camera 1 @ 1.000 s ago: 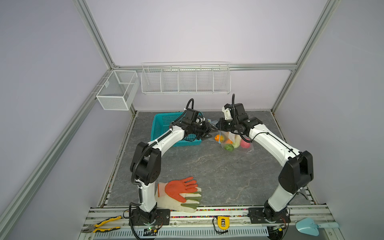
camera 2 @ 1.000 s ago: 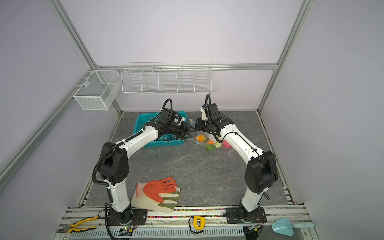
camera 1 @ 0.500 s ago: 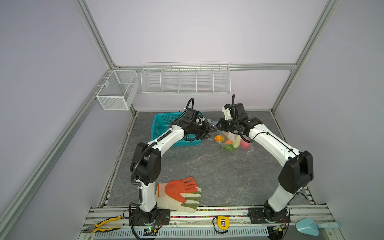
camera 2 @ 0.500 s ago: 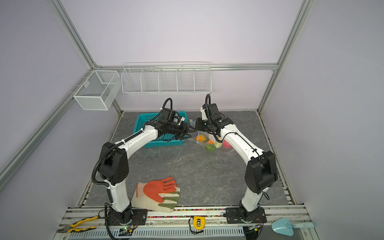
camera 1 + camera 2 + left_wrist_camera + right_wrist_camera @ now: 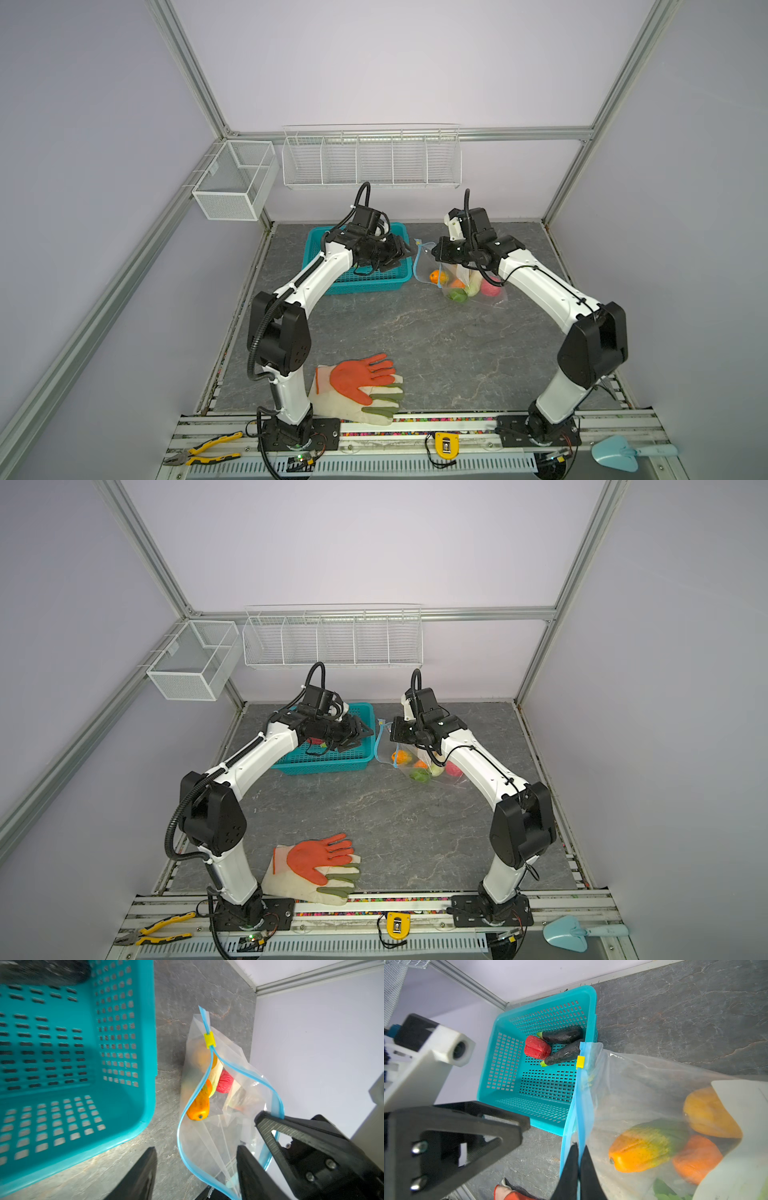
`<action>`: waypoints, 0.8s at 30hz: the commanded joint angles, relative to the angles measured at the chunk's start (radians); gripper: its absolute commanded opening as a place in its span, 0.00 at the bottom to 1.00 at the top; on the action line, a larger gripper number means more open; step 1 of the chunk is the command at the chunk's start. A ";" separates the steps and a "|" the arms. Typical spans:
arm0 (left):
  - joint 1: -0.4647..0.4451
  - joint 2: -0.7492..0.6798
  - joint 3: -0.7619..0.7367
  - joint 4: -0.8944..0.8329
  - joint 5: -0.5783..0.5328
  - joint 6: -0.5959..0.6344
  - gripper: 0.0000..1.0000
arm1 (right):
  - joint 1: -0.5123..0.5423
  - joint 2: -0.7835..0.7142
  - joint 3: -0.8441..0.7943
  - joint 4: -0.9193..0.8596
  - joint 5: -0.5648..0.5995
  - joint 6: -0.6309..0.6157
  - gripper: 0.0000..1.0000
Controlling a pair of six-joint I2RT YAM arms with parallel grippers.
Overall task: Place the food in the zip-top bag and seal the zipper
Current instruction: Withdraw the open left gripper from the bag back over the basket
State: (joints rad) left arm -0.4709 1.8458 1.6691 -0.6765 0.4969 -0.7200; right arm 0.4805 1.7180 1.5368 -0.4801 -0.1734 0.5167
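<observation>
The clear zip-top bag [image 5: 462, 266] [image 5: 415, 752] stands on the mat beside the basket, mouth open. Orange, yellow, green and pink food [image 5: 457, 286] [image 5: 648, 1145] lies inside it. My right gripper [image 5: 579, 1147] [image 5: 434, 251] is shut on the far lip's light blue zipper [image 5: 584, 1093]. The yellow slider [image 5: 209, 1040] [image 5: 580, 1061] sits near the strip's far end. My left gripper [image 5: 195, 1148] [image 5: 409, 252] is open over the basket's right side, clear of the bag. A red pepper [image 5: 537, 1047] and two dark eggplants [image 5: 560, 1035] remain in the basket.
The teal basket [image 5: 374, 286] [image 5: 133, 1105] stands just left of the bag. Orange-and-white gloves [image 5: 357, 386] lie at the front edge. Pliers [image 5: 203, 451], a tape measure [image 5: 446, 444] and a scoop [image 5: 619, 453] rest on the front rail. Wire baskets [image 5: 370, 162] hang on the back wall.
My left gripper has drawn away from the bag's mouth, leftward over the basket. My right arm stays where it was.
</observation>
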 commanded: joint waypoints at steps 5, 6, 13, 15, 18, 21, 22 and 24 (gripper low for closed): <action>0.077 0.035 0.092 -0.182 -0.350 0.310 0.59 | 0.004 -0.037 -0.022 0.038 -0.012 0.008 0.07; 0.084 0.052 0.101 -0.181 -0.375 0.339 0.58 | 0.005 -0.035 -0.023 0.041 -0.014 0.011 0.07; 0.094 0.197 0.209 -0.215 -0.513 0.461 0.49 | 0.005 -0.040 -0.039 0.047 -0.016 0.009 0.07; 0.095 0.228 0.222 -0.201 -0.525 0.499 0.48 | 0.005 -0.042 -0.046 0.052 -0.016 0.010 0.07; 0.097 0.275 0.264 -0.216 -0.538 0.541 0.48 | 0.005 -0.043 -0.055 0.058 -0.019 0.012 0.07; 0.104 0.310 0.302 -0.227 -0.531 0.597 0.48 | 0.003 -0.041 -0.063 0.063 -0.021 0.014 0.07; 0.106 0.316 0.307 -0.224 -0.535 0.613 0.48 | 0.004 -0.041 -0.063 0.065 -0.023 0.014 0.07; 0.115 0.329 0.318 -0.218 -0.546 0.628 0.48 | 0.003 -0.041 -0.066 0.067 -0.026 0.013 0.07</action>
State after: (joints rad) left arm -0.3698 2.1662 1.9408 -0.8684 -0.0151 -0.1745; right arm 0.4805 1.7130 1.4910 -0.4370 -0.1822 0.5213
